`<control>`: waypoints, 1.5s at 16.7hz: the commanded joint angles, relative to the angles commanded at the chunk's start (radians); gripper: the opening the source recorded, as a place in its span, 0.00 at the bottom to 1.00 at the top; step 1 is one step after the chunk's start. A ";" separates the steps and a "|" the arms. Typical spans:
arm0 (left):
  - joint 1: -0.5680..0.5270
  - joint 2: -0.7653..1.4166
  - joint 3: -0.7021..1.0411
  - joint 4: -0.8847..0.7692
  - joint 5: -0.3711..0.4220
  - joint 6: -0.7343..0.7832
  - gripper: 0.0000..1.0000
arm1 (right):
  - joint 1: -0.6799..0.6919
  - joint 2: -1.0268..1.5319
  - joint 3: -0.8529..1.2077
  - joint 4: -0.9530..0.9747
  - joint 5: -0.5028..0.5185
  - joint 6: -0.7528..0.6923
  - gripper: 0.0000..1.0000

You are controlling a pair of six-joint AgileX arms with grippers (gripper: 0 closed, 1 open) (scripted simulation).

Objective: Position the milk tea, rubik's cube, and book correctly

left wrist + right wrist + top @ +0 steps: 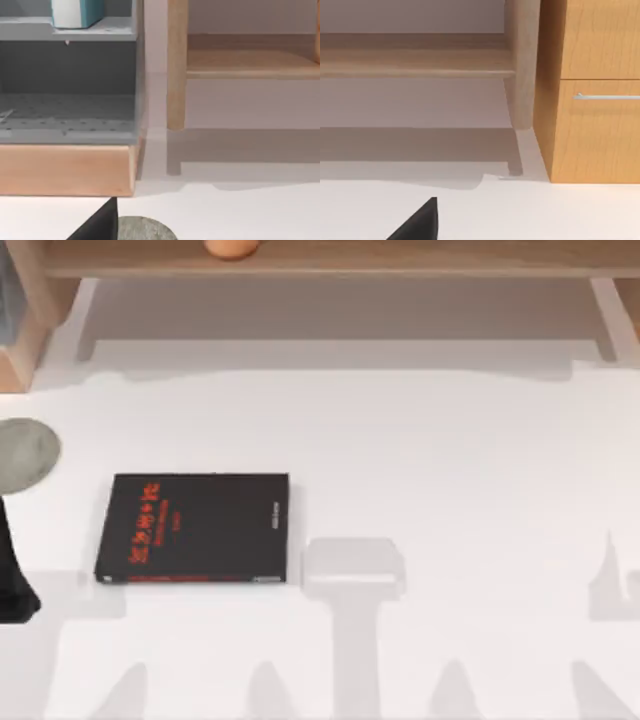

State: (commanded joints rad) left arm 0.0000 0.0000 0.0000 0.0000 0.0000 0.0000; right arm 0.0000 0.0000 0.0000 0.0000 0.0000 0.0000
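Grey shelf [65,32] holds book [76,12] (light-blue) — upright.

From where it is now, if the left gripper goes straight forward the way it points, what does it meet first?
Probably the grey coaster lies just below its path; beyond it stands the wooden base of the grey shelf unit, likely the first real obstacle. Depth is unclear.

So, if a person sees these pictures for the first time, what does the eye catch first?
Most likely the black book with red lettering, lying flat left of centre on the white table. Next, the round grey coaster at the table's left edge, with the wooden shelf along the far side. In the left wrist view, a light-blue object stands in a grey cabinet compartment.
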 joint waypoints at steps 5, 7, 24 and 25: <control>-0.021 0.064 0.052 0.038 -0.021 0.003 1.00 | 0.000 0.000 0.000 0.000 0.000 0.000 1.00; -0.051 0.159 0.124 0.092 -0.050 0.006 1.00 | 0.000 0.000 0.000 0.000 0.000 0.000 1.00; -0.437 1.783 1.029 0.758 -0.398 0.010 1.00 | 0.000 0.000 0.000 0.000 0.000 0.000 1.00; -0.450 1.833 1.059 0.779 -0.409 0.009 1.00 | 0.000 0.000 0.000 0.000 0.000 0.000 1.00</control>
State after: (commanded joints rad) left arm -0.4504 1.8334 1.0587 0.7794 -0.4087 0.0091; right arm 0.0000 0.0000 0.0000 0.0000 0.0000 0.0000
